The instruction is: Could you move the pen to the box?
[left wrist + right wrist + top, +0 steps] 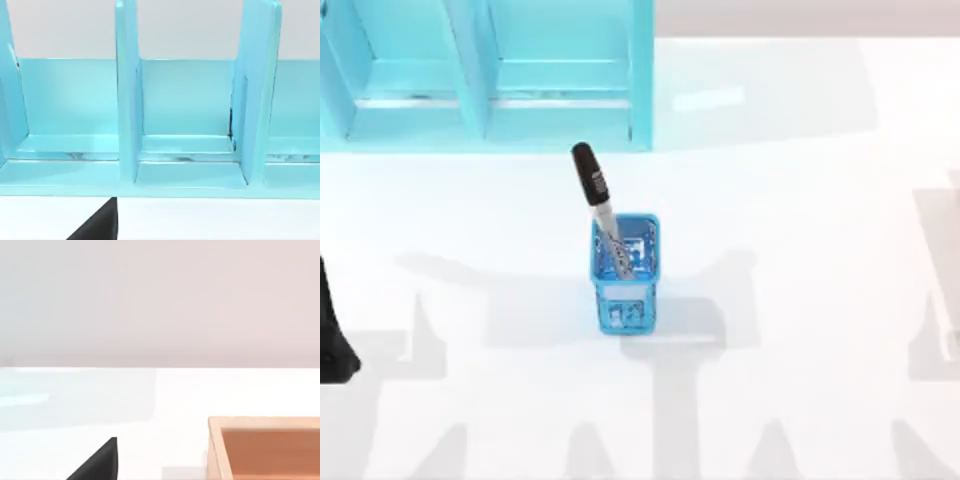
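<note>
The pen (599,205) has a black cap and a grey-white barrel with dark print. It stands tilted in a blue mesh holder (624,275) at the table's middle, cap up and leaning toward the back left. The box (265,447), light brown with an open top, sits on the white table close to my right wrist camera. My left arm (332,335) is parked at the table's left edge, far from the pen. A black piece of each gripper juts into its own wrist view.
A light blue shelf unit (490,75) with upright dividers stands at the back left, just behind the pen; it also faces the left wrist camera as the shelf unit (185,125). The white table (800,300) lies bare around the holder.
</note>
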Available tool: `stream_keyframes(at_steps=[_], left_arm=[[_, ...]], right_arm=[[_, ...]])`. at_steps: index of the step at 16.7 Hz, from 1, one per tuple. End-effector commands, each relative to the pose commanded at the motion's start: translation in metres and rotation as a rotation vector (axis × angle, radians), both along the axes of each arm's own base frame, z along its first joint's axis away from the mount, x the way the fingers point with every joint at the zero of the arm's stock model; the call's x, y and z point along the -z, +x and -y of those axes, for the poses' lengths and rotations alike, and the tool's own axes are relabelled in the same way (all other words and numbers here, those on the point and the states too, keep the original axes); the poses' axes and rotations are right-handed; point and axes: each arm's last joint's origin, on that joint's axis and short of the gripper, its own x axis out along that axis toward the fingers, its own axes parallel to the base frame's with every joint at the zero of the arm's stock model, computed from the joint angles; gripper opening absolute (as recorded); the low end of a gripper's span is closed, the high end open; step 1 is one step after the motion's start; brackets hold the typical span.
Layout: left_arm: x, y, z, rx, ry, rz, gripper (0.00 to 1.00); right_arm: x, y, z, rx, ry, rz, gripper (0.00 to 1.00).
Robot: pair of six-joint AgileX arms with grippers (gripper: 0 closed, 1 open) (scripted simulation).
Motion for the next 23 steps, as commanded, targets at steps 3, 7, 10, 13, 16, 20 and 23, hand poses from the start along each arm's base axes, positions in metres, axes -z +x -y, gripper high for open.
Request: stream_keyframes(at_steps=[3,7,10,13,16,20,23], left_arm=[[0.0,0.0,0.0,0.0,0.0,0.0,1.0],[0.0,0.0,0.0,0.0,0.0,0.0,1.0],[0.0,0.0,0.0,0.0,0.0,0.0,1.0],[0.0,0.0,0.0,0.0,0.0,0.0,1.0],[0.0,0.0,0.0,0.0,0.0,0.0,1.0],[0.0,0.0,0.0,0.0,0.0,0.0,1.0],[0.0,0.0,0.0,0.0,0.0,0.0,1.0]], right_arm=[[-0.001,0.0,-0.001,-0.01,0.0,-0.004,1.0],[-0.019,0.007,-0.011,-0.12,0.002,-0.057,1.0],[-0.039,0.022,-0.026,-0.243,0.004,-0.14,1.0],[-0.059,0.053,-0.051,-0.383,0.001,-0.239,1.0],[-0.067,0.091,-0.089,-0.521,-0.01,-0.341,1.0],[-0.051,0.134,-0.15,-0.684,-0.035,-0.471,1.0],[-0.029,0.15,-0.189,-0.777,-0.054,-0.553,1.0]])
